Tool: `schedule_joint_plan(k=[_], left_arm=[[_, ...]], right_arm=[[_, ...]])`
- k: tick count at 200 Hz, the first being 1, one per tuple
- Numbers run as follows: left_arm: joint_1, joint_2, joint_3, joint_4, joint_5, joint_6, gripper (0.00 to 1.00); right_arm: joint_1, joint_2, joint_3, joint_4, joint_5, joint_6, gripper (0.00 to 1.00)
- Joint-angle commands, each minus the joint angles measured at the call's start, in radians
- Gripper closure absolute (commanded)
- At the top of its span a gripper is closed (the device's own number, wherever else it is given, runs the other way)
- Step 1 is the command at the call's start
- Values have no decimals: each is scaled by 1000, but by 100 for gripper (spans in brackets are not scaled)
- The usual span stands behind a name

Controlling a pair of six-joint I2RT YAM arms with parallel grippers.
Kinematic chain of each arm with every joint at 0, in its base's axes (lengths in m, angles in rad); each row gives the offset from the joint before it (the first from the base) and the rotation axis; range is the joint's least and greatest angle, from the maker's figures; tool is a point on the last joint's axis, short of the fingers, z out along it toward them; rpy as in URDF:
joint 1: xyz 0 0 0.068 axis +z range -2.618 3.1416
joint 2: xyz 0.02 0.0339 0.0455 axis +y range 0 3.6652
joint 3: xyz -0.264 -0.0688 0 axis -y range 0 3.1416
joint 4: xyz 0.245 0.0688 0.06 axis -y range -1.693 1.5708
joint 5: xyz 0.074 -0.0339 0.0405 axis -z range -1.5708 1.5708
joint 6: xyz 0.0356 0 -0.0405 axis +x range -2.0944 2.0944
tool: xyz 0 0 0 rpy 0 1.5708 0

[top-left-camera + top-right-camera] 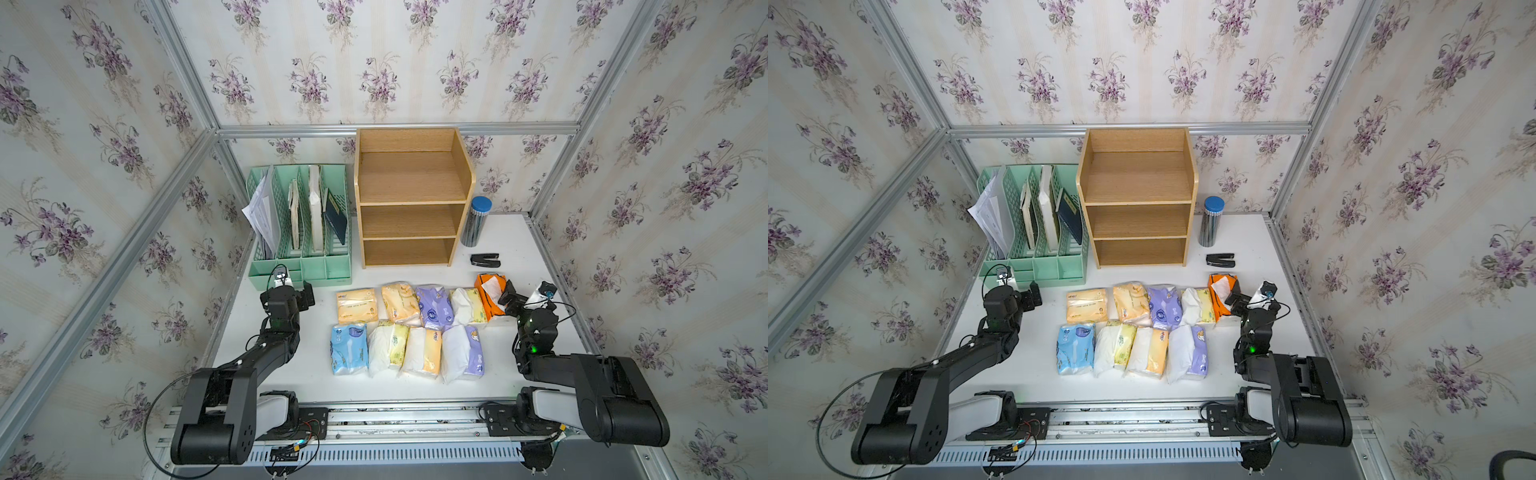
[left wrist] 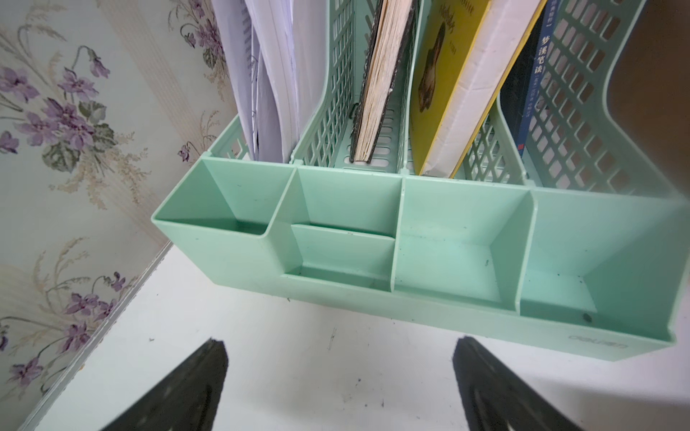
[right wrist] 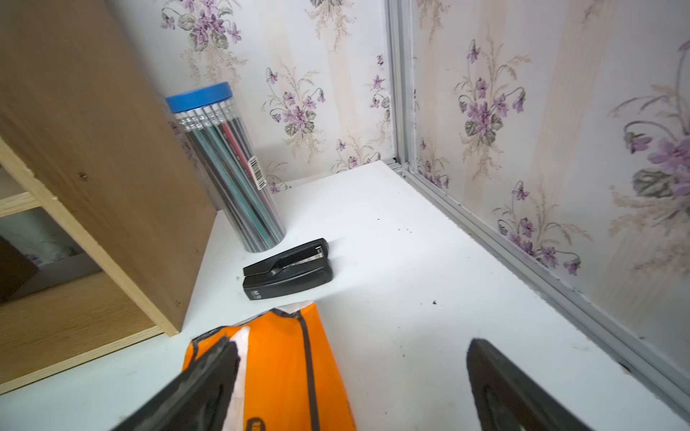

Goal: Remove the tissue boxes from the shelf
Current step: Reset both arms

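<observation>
While both arms reach low over the white table (image 1: 519, 257), the left tool (image 2: 341, 345) stands spread wide with nothing in its grasp, hanging just in front of the mint-green file rack (image 2: 373, 298); the right tool (image 3: 351, 343) is equally wide and grips nothing, one of its fingers (image 3: 209, 373) overlapping the edge of the orange pack (image 3: 283, 373), though contact cannot be told; the tissue boxes (image 1: 424, 349) lie on the table in two rows in front of the shelf (image 1: 411, 178), all clear of its three tiers; cream wallpaper with purple flowers lines the walls between aluminium rails; the packs are soft crinkled plastic, the shelf smooth light wood with flat side panels, the rack slotted plastic; a clear pencil tube (image 1: 476, 222) with a blue lid and a black stapler (image 1: 485, 260) sit just beside the shelf.
</observation>
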Motion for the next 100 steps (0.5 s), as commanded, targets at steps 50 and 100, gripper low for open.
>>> schedule_joint_plan(k=[50,100], left_arm=[[2,211,72,154,158,98,1],[-4,214,106,90,179,116,1]], right_arm=[[10,195,46,228,-180,-61,2],[12,198,83,164,-186,-67,0]])
